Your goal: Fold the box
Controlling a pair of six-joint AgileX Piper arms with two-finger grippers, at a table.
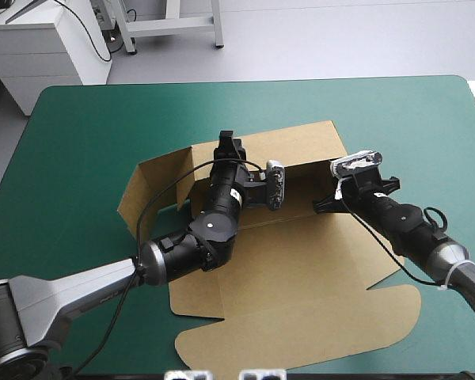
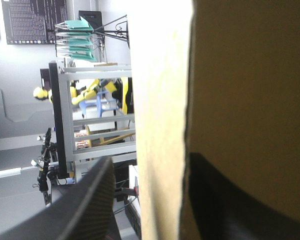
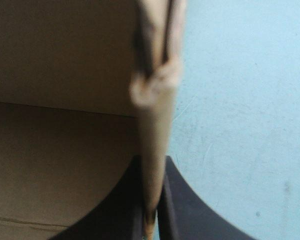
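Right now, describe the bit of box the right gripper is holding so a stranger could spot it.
On the teal-green table lies the brown box, mostly flat. Its far wall stands raised, and the right gripper pinches its right end. Neighbouring panels nearer the robot lie flat.

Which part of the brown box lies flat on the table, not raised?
The wide lid panel nearest the robot, with rounded corners, lies flat on the teal-green cover; the far wall and the left wall stand raised.
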